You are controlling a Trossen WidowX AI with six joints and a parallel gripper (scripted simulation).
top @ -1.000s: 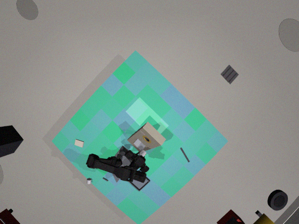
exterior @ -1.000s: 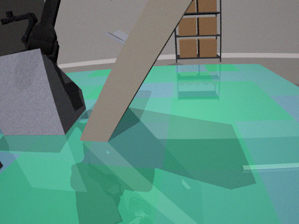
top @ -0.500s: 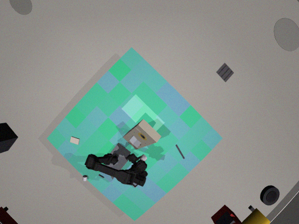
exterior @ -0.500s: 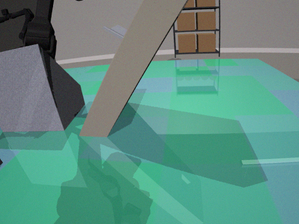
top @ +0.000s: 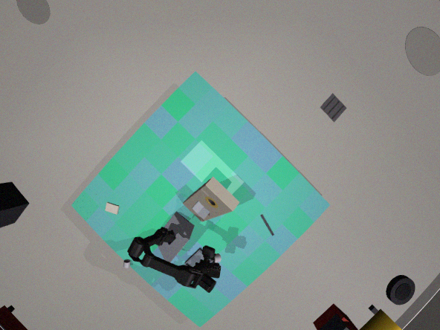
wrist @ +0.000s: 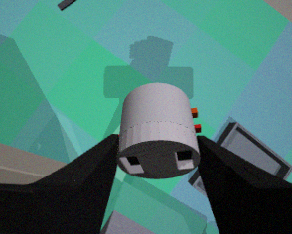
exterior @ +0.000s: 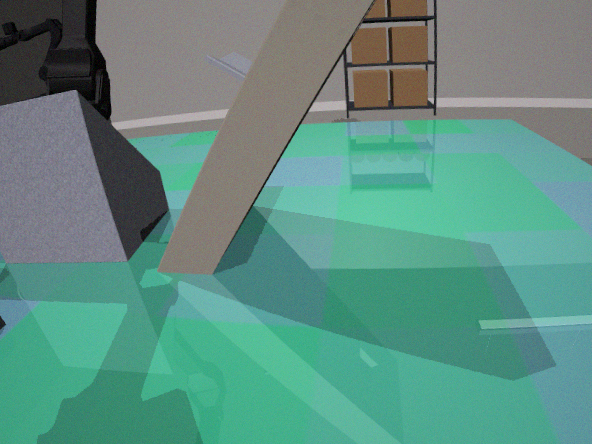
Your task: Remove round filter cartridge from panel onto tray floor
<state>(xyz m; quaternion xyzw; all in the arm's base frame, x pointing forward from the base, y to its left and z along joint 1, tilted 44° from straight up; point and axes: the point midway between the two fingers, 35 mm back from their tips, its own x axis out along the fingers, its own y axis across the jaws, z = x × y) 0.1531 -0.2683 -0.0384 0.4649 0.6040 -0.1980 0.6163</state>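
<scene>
No text, label, brand, number or sign can be read on anything here.

Dim, grey light; arm shadow crossing tiled tabletop (top: 215, 130) (exterior: 440, 195) (wrist: 79, 74). Pale glare patch near tabletop's middle in top view. Faint shelf reflection toward far edge in exterior view. Fine grain; black parts nearly detail-free.

We see white round cartridge (top: 218, 258) (wrist: 158, 111), two slots facing near, gripped, out of tan, tilted panel (top: 227, 196) (exterior: 250, 135); dark-rimmed tray (top: 192, 256) (wrist: 262, 144) flat on near side.
</scene>
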